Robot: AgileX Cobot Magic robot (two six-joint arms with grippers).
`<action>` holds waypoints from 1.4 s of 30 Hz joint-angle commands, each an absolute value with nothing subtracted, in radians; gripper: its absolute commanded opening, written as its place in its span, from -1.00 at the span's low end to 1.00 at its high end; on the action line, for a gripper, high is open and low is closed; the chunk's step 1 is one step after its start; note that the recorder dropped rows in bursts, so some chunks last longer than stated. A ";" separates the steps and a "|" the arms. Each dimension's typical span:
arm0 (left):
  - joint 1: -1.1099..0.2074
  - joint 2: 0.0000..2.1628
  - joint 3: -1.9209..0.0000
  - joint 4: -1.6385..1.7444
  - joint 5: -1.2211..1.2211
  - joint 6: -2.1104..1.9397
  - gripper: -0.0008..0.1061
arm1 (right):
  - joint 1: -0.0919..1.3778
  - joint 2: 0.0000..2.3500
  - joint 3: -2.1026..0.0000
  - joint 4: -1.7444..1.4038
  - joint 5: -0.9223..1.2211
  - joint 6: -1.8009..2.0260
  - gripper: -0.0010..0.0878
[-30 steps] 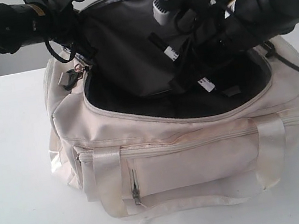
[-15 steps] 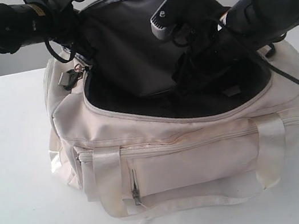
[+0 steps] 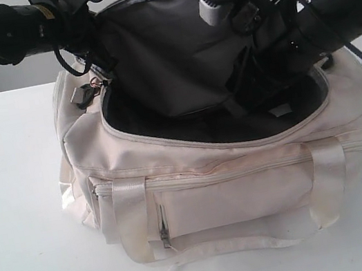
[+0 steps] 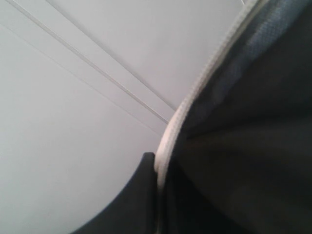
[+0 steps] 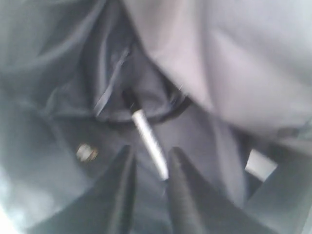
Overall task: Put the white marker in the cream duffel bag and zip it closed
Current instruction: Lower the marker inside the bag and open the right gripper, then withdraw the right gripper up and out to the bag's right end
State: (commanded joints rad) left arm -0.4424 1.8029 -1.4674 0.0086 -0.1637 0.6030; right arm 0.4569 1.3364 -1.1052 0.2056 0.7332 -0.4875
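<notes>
The white marker [image 5: 147, 139] lies loose inside the cream duffel bag [image 3: 227, 197] between the parted right fingers [image 5: 117, 195], so only zipping seems left; whether the left fingers [image 4: 139, 200] clamp its rim, I cannot tell.

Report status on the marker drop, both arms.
Left end effector pinching raised flap of cream duffel bag. Right end effector open inside bag, white marker lying loose at its fingertips. Zip open; right arm in the opening blocks closing.
</notes>
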 joint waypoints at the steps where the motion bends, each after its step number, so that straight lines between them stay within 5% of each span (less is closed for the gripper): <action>1: -0.442 1.803 -1.467 0.009 -0.164 0.603 -0.99 | 0.457 1.326 -1.105 0.206 0.750 -0.487 -0.93; 14: -0.442 1.803 -1.467 0.009 -0.164 0.603 -0.99 | 0.457 1.239 -1.105 0.209 0.807 -0.480 -0.98; 31: -0.442 1.803 -1.467 0.009 -0.164 0.603 -0.99 | 0.454 1.239 -1.106 -0.025 0.879 0.000 -0.98; 42: -0.442 1.803 -1.467 0.009 -0.164 0.603 -0.99 | 0.320 1.239 -1.106 -0.037 0.909 0.118 -0.98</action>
